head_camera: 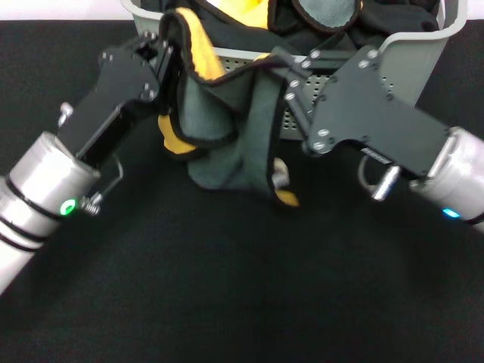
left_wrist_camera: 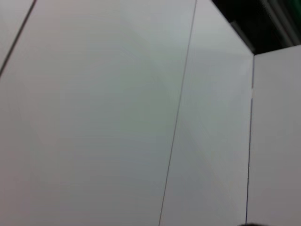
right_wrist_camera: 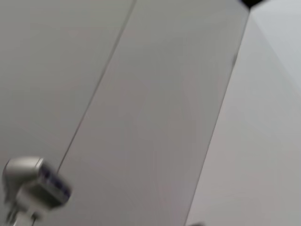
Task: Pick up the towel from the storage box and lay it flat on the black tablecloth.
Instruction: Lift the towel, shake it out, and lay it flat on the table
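Now towel (head_camera: 219,128) hangs from both grippers in front of storage box (head_camera: 423,53).

The black tablecloth (head_camera: 227,287) fills nearly the whole frame, with the storage box (head_camera: 408,60) standing on it at the upper centre and right.

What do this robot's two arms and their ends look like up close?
Both arms are silver-grey tubes ringed with black bands. Each ends in a flat, angular matte-black tool studded with small silver screws: the left tool and the right tool. A green light glows on the left arm's wrist, a blue one on the right.
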